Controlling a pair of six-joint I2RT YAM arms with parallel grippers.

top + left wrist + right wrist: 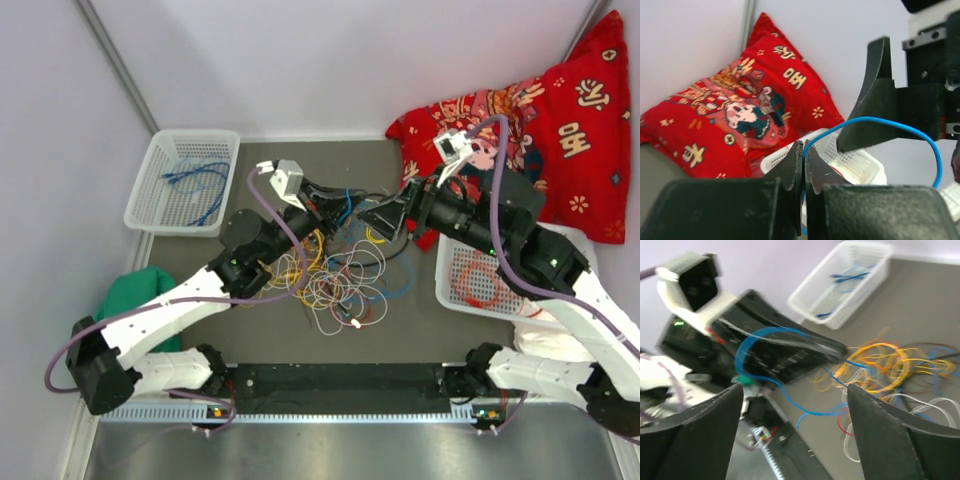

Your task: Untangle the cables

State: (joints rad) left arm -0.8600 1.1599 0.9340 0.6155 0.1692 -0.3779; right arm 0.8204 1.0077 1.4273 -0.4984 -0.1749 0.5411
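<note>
The cables (335,270) lie tangled at the middle of the table (250,340). The left gripper (803,160) pinches 1 blue cable (890,122); the right gripper (795,390) stands spread. Pulling hard could tighten knots or drag the heap.

Centre of surface (420,335) filled by cable tangle (335,275). Above it left tool (804,155) and right tool (795,390) nose to nose; blue cable (890,124) arcs across gap. Upper left blocked by white basket (180,180); second basket (480,285), red cushion (565,110) crowd right; green cloth (135,295) lower left. Bare lanes: top centre behind tangle, bottom strip before black rail (330,380).
</note>
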